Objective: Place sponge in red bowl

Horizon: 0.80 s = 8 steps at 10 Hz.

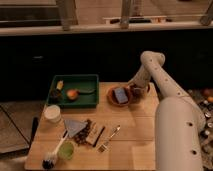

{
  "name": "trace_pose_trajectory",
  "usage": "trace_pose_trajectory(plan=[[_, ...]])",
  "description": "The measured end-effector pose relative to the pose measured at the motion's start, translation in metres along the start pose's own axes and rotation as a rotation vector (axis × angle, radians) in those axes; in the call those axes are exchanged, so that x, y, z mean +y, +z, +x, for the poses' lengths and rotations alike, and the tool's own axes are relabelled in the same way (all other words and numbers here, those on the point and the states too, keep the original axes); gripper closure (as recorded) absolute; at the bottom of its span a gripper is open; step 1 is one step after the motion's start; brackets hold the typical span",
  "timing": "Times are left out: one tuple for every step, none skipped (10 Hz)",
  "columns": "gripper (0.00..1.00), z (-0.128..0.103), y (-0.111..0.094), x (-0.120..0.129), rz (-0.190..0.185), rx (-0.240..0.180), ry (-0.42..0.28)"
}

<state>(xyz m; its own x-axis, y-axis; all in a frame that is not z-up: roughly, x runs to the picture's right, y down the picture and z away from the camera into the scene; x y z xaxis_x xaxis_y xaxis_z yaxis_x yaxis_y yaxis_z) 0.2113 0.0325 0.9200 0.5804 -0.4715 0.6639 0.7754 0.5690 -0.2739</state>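
The blue sponge (120, 94) lies inside the shallow orange-red bowl (112, 97) at the back middle of the wooden table. My white arm reaches from the right foreground up and over, and its gripper (135, 90) hangs just to the right of the bowl, near a small dark brownish cup (140, 93). The gripper is close beside the sponge, apart from it by a small gap as far as I can see.
A green tray (80, 80) at the back left holds an orange fruit (73, 94) and a yellow item. A white cup (52, 114), grey-blue triangular sheet (74, 127), dark snack packet (92, 134), fork (111, 137), green cup (66, 150) and brush lie in front.
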Motion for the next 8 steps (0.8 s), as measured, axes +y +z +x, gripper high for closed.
trace_pose_trajectory(plan=[[0.2,0.0006,-0.0001,0.0016,-0.002,0.0,0.002],[0.2,0.0004,0.0004,0.0021,-0.004,-0.001,0.002],[0.2,0.0001,0.0006,0.0022,-0.005,-0.002,0.002],[0.2,-0.0003,0.0008,0.0016,-0.005,-0.003,0.001],[0.2,-0.0003,0.0006,0.0017,-0.005,-0.002,0.001],[0.2,0.0,0.0006,0.0018,-0.005,-0.002,0.001],[0.2,0.0004,0.0006,0.0015,-0.003,-0.001,0.002],[0.2,0.0002,0.0007,0.0009,-0.003,-0.001,0.001]])
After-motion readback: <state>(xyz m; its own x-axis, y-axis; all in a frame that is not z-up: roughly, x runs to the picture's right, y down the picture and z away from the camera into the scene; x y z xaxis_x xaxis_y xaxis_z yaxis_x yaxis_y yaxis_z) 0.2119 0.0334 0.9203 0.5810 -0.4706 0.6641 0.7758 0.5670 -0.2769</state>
